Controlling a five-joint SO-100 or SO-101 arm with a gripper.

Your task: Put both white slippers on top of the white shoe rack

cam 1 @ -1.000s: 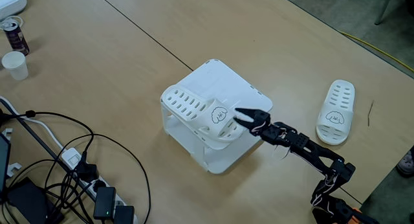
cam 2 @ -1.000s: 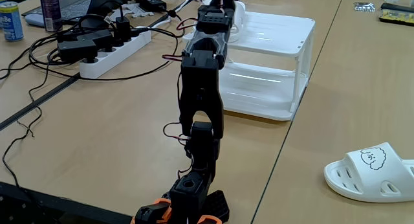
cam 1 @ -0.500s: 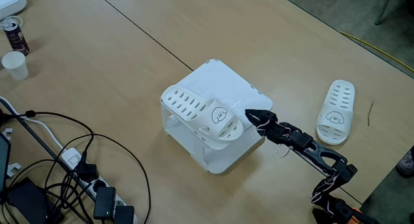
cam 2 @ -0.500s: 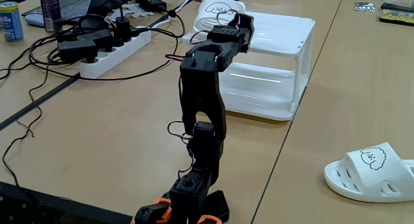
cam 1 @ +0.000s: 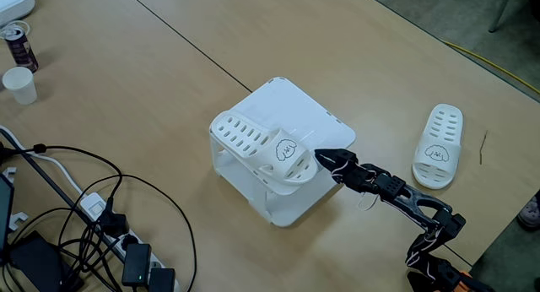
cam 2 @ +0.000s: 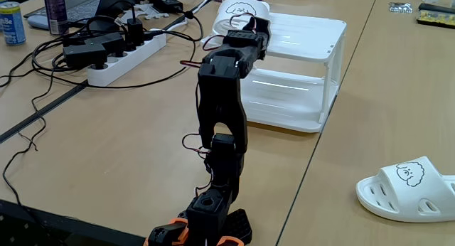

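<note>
One white slipper (cam 1: pixel 264 148) is lying on top of the white shoe rack (cam 1: pixel 304 110). The claw (cam 1: pixel 323 159) is hovering just beside the rack's corner, closed and holding nothing. The other slipper (cam 1: pixel 439 145) is resting on the surface (cam 1: pixel 152 89), well apart from the rack.

A tan desk (cam 1: pixel 126 81) carries a white paper cup (cam 1: pixel 19 84) near a dark can (cam 1: pixel 18 44). Black cables (cam 1: pixel 93 199) lie beside a white power strip (cam 2: pixel 124 57), and a blue can (cam 2: pixel 11 23) stands at the edge.
</note>
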